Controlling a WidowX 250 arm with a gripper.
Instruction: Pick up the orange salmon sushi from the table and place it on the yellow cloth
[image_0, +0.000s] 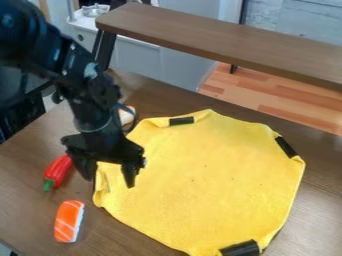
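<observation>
Black hand (108, 176), released, at the yellow cloth's (207, 175) left edge, seemingly approaching; gripping calls for careful alignment.

Narrow gap between yellow cloth (207, 180) and orange sushi (68, 221), red pepper (58, 171) beyond.

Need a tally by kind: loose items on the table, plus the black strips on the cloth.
Yellow cloth: 1
Red pepper: 1
Orange-and-white sushi piece: 1
Pale item, partly hidden by the arm: 1
Black strips, visible: 3
Total: 7
</observation>
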